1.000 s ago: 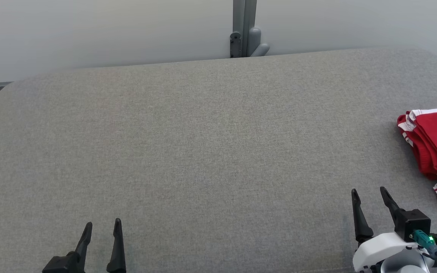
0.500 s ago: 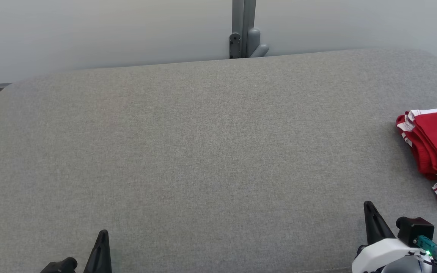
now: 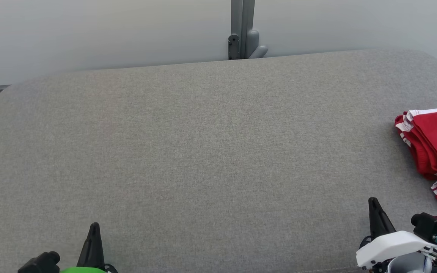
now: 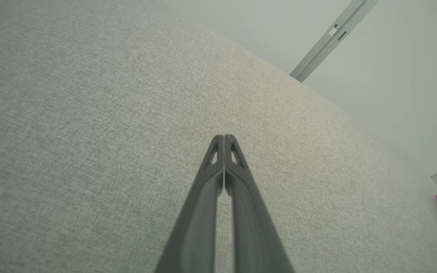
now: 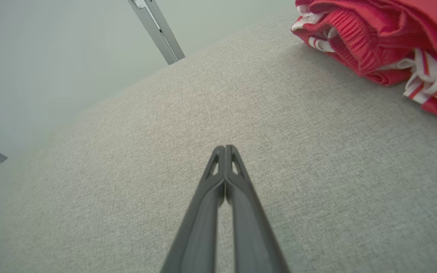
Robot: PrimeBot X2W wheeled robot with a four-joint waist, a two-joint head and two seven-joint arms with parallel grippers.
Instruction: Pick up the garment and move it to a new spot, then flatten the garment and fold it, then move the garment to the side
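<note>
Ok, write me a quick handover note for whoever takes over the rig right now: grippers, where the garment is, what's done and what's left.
Left gripper: shut, empty, low over the grey padded surface, near side, left.
Right gripper: shut, empty, near side, right.
Garment: red with white stripes, lying in folded layers at the surface's right edge, clear of both grippers, partly cut off by the head view.
Done: by the look of it, the fold and the move to the side.
Left: probably nothing; check the part of the fold that is out of frame.
</note>
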